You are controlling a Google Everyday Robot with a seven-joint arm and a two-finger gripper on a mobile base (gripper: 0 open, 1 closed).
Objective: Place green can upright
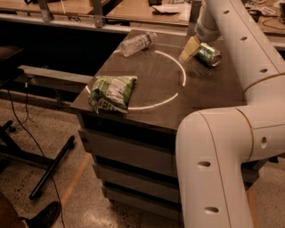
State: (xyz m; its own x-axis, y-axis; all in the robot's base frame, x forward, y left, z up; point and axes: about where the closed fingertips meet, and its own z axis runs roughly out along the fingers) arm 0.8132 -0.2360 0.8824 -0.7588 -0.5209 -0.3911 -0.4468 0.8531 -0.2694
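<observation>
The green can (209,54) lies on its side on the dark table top (151,80), at the far right, just outside the white painted circle. My gripper (192,50) is a little above the table surface, close to the can's left side. The white arm reaches over from the right foreground and hides the area behind the can.
A clear plastic bottle (137,43) lies on its side at the table's far left corner. A crinkled green-and-white snack bag (111,92) lies near the front left edge. A wooden bench (147,11) stands behind the table. A chair base (49,171) and cables are on the floor at left.
</observation>
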